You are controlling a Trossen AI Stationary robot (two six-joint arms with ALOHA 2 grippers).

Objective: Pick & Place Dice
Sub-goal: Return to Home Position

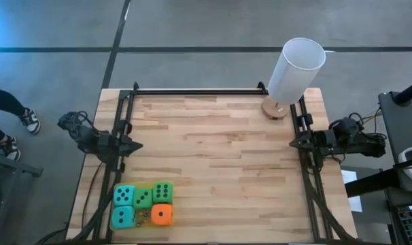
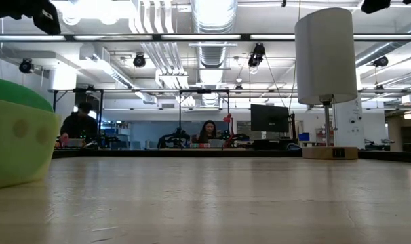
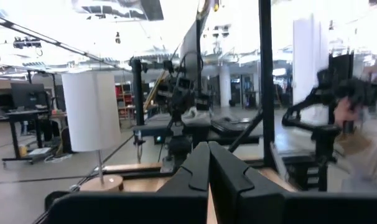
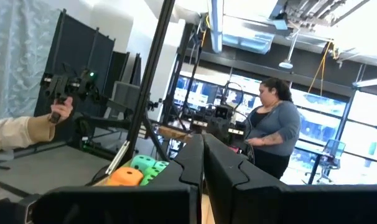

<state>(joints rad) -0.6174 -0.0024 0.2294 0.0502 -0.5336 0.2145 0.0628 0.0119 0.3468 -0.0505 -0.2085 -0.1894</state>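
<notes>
My left gripper (image 1: 134, 145) has its fingers (image 3: 195, 171) pressed together on nothing. It sits over the table's left edge, about midway along. My right gripper (image 1: 293, 143) matches it, fingers (image 4: 191, 163) closed and empty, over the right edge opposite. All five dice (image 1: 143, 199) lie clustered at the near left corner of the table (image 1: 219, 170), touching one another: two teal, two green, one orange-red. The white cylinder (image 1: 296, 68) stands on its wooden base (image 1: 275, 109) at the far right corner.
</notes>
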